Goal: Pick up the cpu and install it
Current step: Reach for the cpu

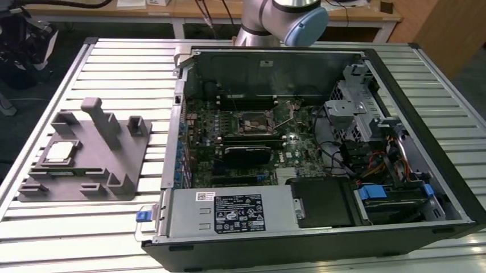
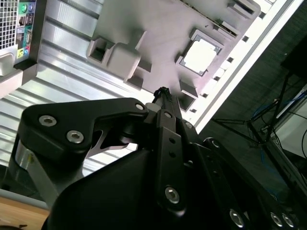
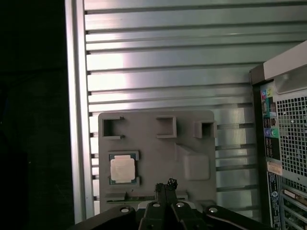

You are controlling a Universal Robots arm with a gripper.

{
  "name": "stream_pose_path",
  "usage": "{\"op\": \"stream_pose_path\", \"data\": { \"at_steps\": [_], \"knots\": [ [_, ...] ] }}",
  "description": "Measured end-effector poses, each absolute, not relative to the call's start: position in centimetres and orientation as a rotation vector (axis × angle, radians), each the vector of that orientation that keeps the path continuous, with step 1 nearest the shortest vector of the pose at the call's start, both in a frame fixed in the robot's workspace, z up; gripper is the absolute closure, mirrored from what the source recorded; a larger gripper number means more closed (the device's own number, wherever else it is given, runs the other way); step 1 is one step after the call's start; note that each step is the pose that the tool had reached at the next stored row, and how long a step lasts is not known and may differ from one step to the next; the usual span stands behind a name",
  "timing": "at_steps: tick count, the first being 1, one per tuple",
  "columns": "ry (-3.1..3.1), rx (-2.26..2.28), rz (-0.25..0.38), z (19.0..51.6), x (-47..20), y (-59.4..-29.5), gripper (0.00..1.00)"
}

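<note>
— Where is the cpu point(image 1: 61, 152)?

— It lies flat in a square recess of the grey holder point(image 1: 114, 170), silver top up. The holder sits on the table point(image 1: 122, 68) at the exterior view's left, well apart from the open case point(image 1: 425, 114).

— And the gripper?

— In both wrist views the gripper point(image 2: 163, 92) point(image 3: 166, 184) hangs above the holder, near one edge. Its fingers are pressed together with nothing between them. The cpu is close by but apart from the tips.

— What is the surface like?

— The table is made of ribbed aluminium slats with dark grooves between them. Bright glare runs across several slats. The holder and the case both rest directly on them.

— What shows inside the case?

— The side is off. The motherboard point(image 1: 251, 142) lies flat inside with a black socket point(image 1: 254, 122) near its middle. A silver power supply point(image 1: 227, 211) runs along the near wall. Drive bays and bundled wires fill the exterior view's right.

— And the room?

— The arm point(image 1: 281, 17) rises at the table's far edge, with a pale blue cap on its joint. Behind it stands a wooden bench point(image 1: 122, 10) on white legs, with cables hanging down. In the second wrist view a dark floor point(image 2: 249, 143) lies beyond the table's rim, crossed by loose cables.
</note>
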State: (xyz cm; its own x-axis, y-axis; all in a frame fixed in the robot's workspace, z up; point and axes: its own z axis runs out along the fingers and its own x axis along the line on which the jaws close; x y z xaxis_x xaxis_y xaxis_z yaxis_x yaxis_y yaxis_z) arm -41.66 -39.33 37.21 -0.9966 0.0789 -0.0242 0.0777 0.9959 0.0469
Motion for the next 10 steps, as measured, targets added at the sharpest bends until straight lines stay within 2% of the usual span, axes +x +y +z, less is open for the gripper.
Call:
{"op": "stream_pose_path", "data": {
  "at_steps": [10],
  "knots": [
    [3.112, 0.122, 0.072, 35.4, -42.2, -40.2, 0.89]
  ]
}}
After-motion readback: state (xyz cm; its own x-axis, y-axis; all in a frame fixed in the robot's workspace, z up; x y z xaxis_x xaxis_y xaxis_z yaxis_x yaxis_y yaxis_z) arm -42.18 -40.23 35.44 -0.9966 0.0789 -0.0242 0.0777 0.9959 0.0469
